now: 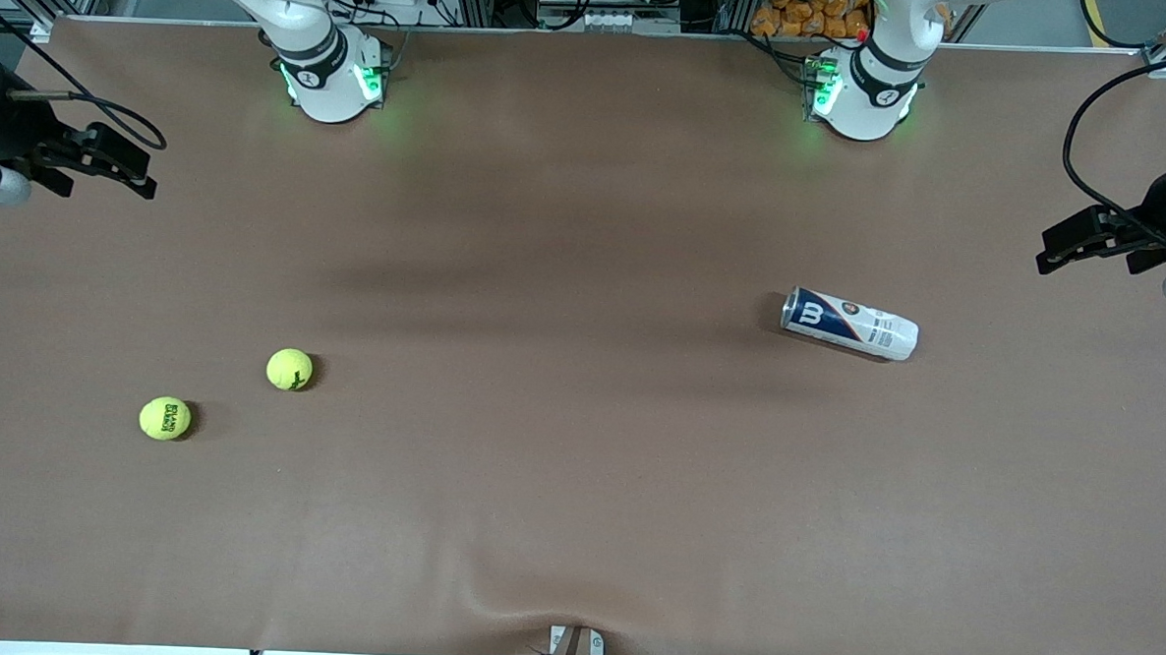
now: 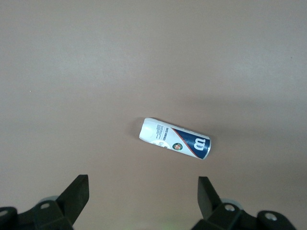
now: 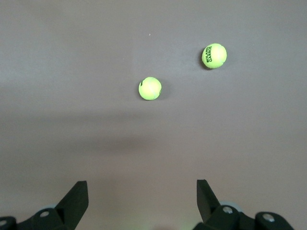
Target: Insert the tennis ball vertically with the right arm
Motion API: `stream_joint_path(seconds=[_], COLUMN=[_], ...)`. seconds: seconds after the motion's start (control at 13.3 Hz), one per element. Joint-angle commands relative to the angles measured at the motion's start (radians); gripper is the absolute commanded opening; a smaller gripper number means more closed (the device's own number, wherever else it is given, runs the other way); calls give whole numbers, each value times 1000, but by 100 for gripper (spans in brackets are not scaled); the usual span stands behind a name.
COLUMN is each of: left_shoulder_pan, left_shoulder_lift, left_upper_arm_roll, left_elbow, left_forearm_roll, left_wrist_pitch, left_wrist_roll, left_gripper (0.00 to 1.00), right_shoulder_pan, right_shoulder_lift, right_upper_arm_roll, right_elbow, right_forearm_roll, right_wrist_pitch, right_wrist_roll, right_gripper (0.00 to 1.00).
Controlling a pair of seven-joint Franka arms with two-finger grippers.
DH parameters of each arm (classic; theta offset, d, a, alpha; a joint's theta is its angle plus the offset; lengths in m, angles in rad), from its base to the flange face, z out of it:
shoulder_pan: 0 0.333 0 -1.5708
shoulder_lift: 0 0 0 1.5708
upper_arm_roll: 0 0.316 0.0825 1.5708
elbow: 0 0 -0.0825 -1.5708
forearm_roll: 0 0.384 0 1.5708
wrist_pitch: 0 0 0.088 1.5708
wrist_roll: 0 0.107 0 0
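Below my right claw (image 3: 139, 203) two tennis balls (image 3: 150, 88) are lying on the bench (image 1: 575, 504) | fingers spreading wide, gripping nothing | left claw (image 2: 143, 201) waiting spread over the toppled can (image 2: 175, 138) | nothing inserted yet; everything remaining.

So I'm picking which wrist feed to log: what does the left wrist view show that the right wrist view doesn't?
Only the left wrist view shows the tennis ball can lying on its side, with the left pincer open above the table.

Only the right wrist view shows the two tennis balls: the plain-faced ball and the printed ball, apart from each other, with the right pincer open.

Both share the bare brown table and a pair of wide-spread black fingers.
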Motion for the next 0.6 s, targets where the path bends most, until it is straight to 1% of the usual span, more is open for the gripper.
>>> stream_joint_path(seconds=[0.0, 0.38, 0.53], left_shoulder_pan=[8, 8, 8], left_shoulder_lift=[-5, -2, 3], left_upper_arm_roll=[-5, -5, -3], left_elbow=[7, 10, 12], left_forearm_roll=[-12, 0, 0], left_wrist_pitch=[-3, -3, -3], left_wrist_roll=[-6, 3, 35], left_gripper=[100, 100, 100], right_shoulder_pan=[-4, -9, -9], right_shoulder_lift=[-8, -6, -6], right_upper_arm_roll=[-7, -6, -3], right_elbow=[11, 13, 13], right_forearm_roll=[-9, -7, -7], right_wrist_pitch=[-7, -6, -3], right_wrist_roll=[-30, -30, -29], right_gripper=[100, 100, 100])
